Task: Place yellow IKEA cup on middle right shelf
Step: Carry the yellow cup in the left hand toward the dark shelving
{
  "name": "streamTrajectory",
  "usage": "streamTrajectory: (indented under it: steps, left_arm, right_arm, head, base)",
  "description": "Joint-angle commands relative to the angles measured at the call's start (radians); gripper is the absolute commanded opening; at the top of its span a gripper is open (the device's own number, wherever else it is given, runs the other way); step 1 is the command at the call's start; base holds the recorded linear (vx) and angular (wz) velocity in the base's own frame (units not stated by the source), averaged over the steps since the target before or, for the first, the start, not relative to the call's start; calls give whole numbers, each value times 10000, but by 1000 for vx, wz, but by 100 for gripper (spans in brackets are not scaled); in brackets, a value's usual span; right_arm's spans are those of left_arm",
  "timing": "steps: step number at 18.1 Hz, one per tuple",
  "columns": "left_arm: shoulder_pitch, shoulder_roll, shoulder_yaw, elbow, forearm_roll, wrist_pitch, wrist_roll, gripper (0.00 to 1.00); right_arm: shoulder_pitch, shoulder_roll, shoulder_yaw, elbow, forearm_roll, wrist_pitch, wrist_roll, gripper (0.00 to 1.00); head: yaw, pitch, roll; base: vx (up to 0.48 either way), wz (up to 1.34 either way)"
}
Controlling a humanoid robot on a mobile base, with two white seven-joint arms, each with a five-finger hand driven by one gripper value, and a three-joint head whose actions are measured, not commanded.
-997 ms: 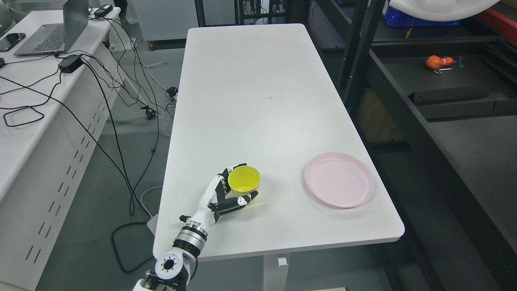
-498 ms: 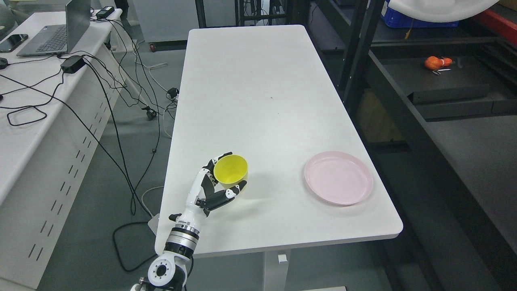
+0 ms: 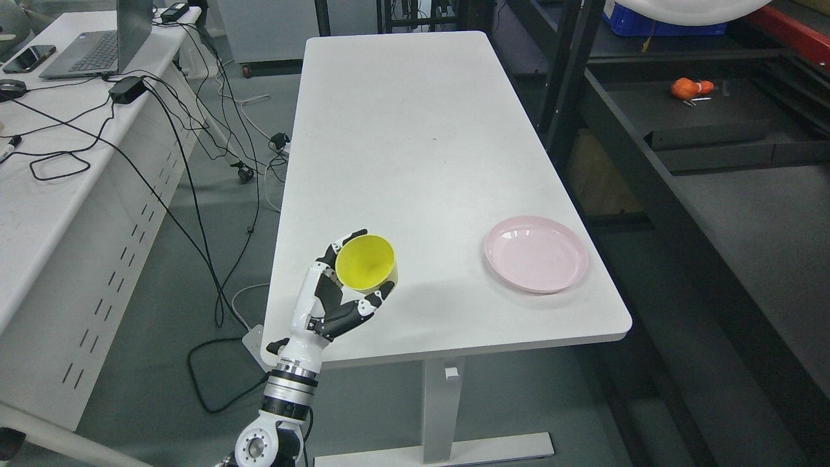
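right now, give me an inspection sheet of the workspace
Surface: white table, mostly bare.
Job's things: yellow cup held above the table's near left corner, mouth tipped toward the camera; dark shelf unit to the right.
Clutter: pink plate on the table's near right; orange object on a shelf.
Grippers: left hand wrapped around the cup; right hand not in view.
Cables: black cables across the side desk and floor.
Surroundings: side desk with laptop and phone.

The cup (image 3: pixel 366 262) is bright yellow inside and out. The left hand (image 3: pixel 331 301) is white with black joints and fingertips. The plate (image 3: pixel 536 253) is pale pink, the table (image 3: pixel 415 149) plain white, the shelving frame (image 3: pixel 570 71) black.
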Motion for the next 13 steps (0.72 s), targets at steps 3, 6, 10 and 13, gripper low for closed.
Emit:
streamTrajectory:
  steps: [3, 6, 10, 13]
  left_arm:
    - [200, 174, -195, -535, 70, -256, -28, 0]
    - [231, 174, -195, -535, 70, -257, -28, 0]
    - [231, 174, -164, -550, 70, -257, -28, 0]
    - [215, 174, -180, -611, 70, -257, -28, 0]
  right_arm:
    - [109, -175, 169, 0, -246, -5, -2149, 99]
    - [109, -175, 169, 0, -246, -5, -2149, 99]
    - [109, -175, 169, 0, -246, -5, -2149, 99]
    - [109, -175, 169, 0, -246, -5, -2149, 99]
  head:
    - [0, 0, 0]
    - [0, 0, 0]
    - [0, 0, 0]
    - [0, 0, 0]
  base:
    - [-180, -176]
    - [-194, -353]
    - [-234, -486]
    - [-256, -540]
